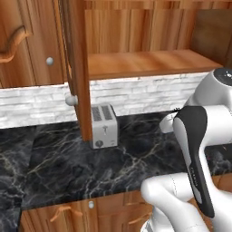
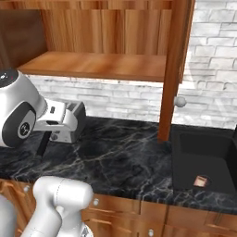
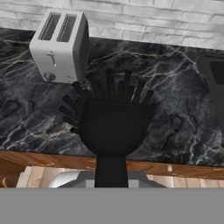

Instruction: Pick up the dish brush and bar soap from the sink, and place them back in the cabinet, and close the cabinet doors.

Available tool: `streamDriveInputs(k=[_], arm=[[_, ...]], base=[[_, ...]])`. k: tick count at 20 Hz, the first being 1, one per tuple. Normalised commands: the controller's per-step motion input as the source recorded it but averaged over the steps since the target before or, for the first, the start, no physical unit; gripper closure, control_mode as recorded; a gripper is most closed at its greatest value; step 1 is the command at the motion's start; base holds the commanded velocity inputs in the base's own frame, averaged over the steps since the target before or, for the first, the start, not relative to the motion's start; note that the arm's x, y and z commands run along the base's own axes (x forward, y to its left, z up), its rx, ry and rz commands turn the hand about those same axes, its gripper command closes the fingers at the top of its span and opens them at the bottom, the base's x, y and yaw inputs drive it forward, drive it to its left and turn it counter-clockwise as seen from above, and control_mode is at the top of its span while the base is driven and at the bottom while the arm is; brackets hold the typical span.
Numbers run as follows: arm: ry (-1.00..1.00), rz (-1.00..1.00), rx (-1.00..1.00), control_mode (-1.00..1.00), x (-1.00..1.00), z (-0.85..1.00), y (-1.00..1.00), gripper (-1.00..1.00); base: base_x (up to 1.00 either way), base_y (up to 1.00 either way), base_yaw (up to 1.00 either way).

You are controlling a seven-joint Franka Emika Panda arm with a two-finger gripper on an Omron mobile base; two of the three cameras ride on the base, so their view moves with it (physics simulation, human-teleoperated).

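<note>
Tool (image 3: 111,177) pinches thin handle of slim black dish brush (image 3: 111,122), bristle head fanned above black marble counter (image 3: 175,127). Brush likely light, stiff; handle grip suits. Pinkish-red bar soap (image 2: 201,181) probably slippery.

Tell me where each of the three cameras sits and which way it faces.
Left base view: behind the arm's left, facing the toaster, open cabinet; white arm lower right.
Right base view: behind its right, facing counter, sink with soap; arm lower left.
Hand view: on the hand, looking down over the held brush at the counter; the tool is shut on its handle.
All three share toaster and counter.
</note>
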Motion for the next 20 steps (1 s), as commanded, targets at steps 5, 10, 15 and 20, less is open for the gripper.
streamDriveInputs(k=[5,10,15,20], arm=[[0.00,0.00,0.00,1.00,0.00,0.00,0.00,1.00],[0.00,0.00,0.00,-1.00,0.12,0.00,0.00,1.00],[0.00,0.00,0.00,-1.00,0.26,0.06,0.00,1.00],[-0.16,0.00,0.00,-1.00,0.02,0.37,0.00,1.00]], base=[[0.37,0.00,0.00],[0.21,0.00,0.00],[0.00,0.00,0.00],[0.00,0.00,0.00]])
